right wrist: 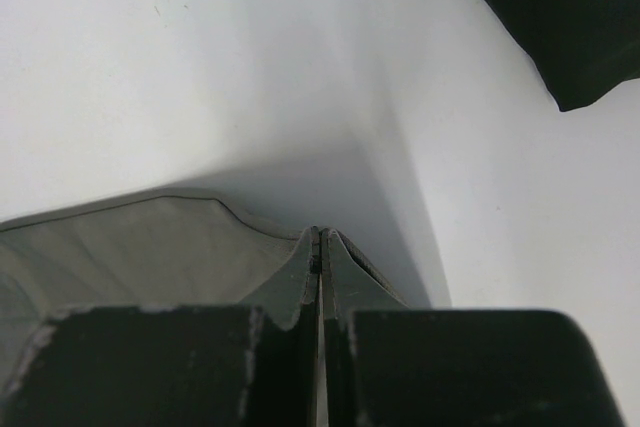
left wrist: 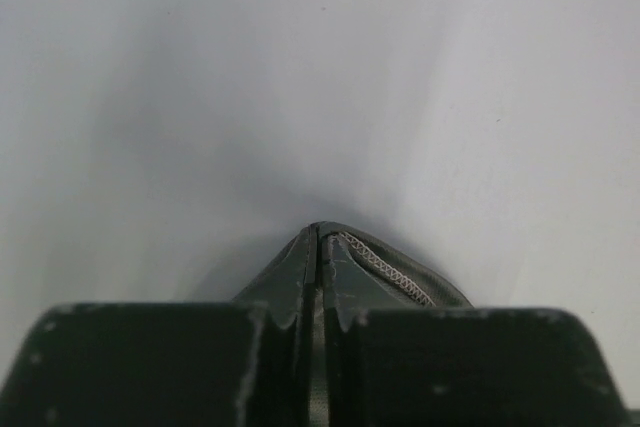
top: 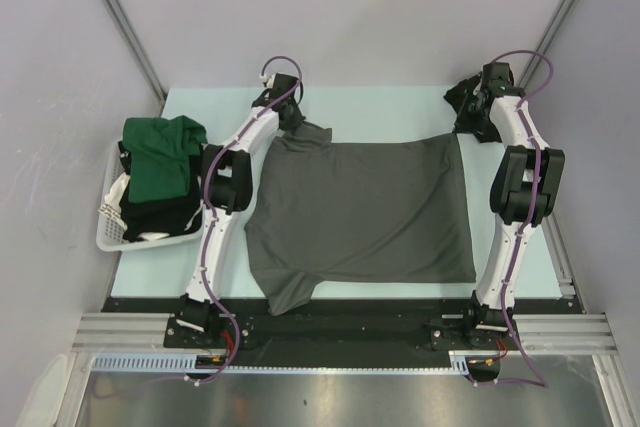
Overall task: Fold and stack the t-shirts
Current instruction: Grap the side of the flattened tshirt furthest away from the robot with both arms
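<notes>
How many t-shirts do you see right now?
4: grey t-shirt spread on the table, black t-shirt at the table's back right, green t-shirt atop the basket, black t-shirt under it. More may be hidden there.

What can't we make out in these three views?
Top view: where the jaws meet the grey t-shirt, hidden under the arms.
Top view: basket contents below the green t-shirt, covered by it.
Right wrist: dark shape, cut off by the top-right corner.
Left wrist: the shirt beyond the pinched hem, behind the left gripper.

Pale mint table [top: 400, 112] — grey t-shirt [top: 370, 212] spread out, white basket [top: 110, 237] at left edge
</notes>
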You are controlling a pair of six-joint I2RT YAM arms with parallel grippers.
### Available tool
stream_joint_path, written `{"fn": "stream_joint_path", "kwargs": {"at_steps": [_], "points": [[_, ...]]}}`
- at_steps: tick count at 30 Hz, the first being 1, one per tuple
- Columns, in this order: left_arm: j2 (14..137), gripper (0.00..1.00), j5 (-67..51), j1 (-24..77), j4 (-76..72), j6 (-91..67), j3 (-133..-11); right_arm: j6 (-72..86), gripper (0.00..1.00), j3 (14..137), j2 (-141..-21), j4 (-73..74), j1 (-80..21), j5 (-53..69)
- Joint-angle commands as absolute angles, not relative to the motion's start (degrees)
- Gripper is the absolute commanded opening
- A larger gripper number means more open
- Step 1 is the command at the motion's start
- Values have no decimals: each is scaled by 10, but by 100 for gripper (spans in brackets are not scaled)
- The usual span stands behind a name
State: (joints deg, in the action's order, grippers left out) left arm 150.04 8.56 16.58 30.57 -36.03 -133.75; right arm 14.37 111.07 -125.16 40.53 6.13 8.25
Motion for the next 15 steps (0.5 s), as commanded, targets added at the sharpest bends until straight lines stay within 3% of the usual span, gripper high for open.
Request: {"fn": "stream_joint_path", "kwargs": {"at_steps": [1,15], "points": [[1496,0,84,163,290,-363,-1363,142,0,1135,-1241,404,62,91],[1388,0,124,156,330,-273,-1322,133,0,1118,-1209,404,68,55]]}}
